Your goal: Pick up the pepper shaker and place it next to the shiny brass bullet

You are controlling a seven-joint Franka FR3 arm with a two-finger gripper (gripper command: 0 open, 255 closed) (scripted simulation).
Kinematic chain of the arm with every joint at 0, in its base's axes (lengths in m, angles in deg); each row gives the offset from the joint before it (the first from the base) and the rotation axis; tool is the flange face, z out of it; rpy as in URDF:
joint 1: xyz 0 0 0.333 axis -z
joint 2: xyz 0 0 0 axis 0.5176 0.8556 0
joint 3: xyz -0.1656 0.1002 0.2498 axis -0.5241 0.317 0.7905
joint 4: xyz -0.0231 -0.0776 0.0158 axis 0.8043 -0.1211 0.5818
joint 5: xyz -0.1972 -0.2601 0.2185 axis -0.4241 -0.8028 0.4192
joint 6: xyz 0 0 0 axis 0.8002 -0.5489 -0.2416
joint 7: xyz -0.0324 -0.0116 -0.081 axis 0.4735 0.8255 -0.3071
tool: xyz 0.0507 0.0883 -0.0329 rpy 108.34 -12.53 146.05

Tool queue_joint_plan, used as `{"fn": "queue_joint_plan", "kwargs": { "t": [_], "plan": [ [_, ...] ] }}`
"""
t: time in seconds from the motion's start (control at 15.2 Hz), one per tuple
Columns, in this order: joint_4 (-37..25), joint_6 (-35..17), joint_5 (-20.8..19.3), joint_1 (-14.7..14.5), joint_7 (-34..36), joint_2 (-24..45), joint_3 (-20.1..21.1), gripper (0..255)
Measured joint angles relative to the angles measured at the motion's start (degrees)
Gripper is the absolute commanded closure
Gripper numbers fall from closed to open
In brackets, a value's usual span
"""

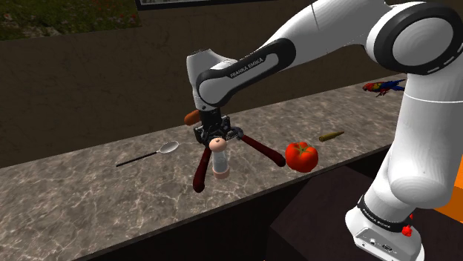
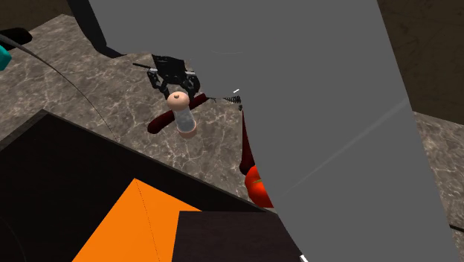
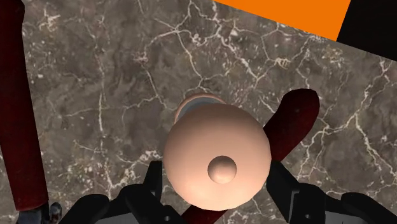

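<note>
Gripper [image 1: 216, 141] points straight down over the pepper shaker [image 1: 219, 157]. Fingers [image 3: 151, 193] are apart, one on each side of the shaker's round pinkish cap and close against it. Can't tell if they actually press on it. Shaker is upright on the grey marble counter [image 1: 89, 193], with a clear body and its base on the stone.

Clock directions are by the shoulder view, centred on the shaker.

A tool with two dark red handles [image 1: 199, 170] sits right at the shaker. Its hinge and spring end are just behind the shaker, under the gripper. One handle runs out toward 7 o'clock, the other toward 3-4 o'clock, so the shaker stands in the V between them. In the wrist view one handle passes just beside the cap.

At 3 o'clock, past the end of that handle, is a red vegetable [image 1: 301, 156], near the counter's front edge. Further on at 2-3 o'clock lies the brass bullet [image 1: 332, 136] on its side, well apart from the shaker. The handle and the red vegetable both lie between shaker and bullet.

At 9 o'clock is a spoon [image 1: 148, 154], bowl end nearest the gripper, clear of the tool. At 11 o'clock, behind the gripper, is a small brown sausage-shaped thing [image 1: 191, 116]. Far off at 2 o'clock, at the counter's end, is a red and blue parrot figure [image 1: 383, 87].
</note>
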Motion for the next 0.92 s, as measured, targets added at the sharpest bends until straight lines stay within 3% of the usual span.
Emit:
{"fn": "queue_joint_plan", "kwargs": {
  "t": [0.26, 0.92],
  "plan": [
    [-0.19, 0.38, 0.05, 0.01, -0.02, -0.15, 0.01, 255],
    [-4.72, 6.87, 0.67, 0.14, -0.31, -2.17, 0.16, 255]
  ]
}}
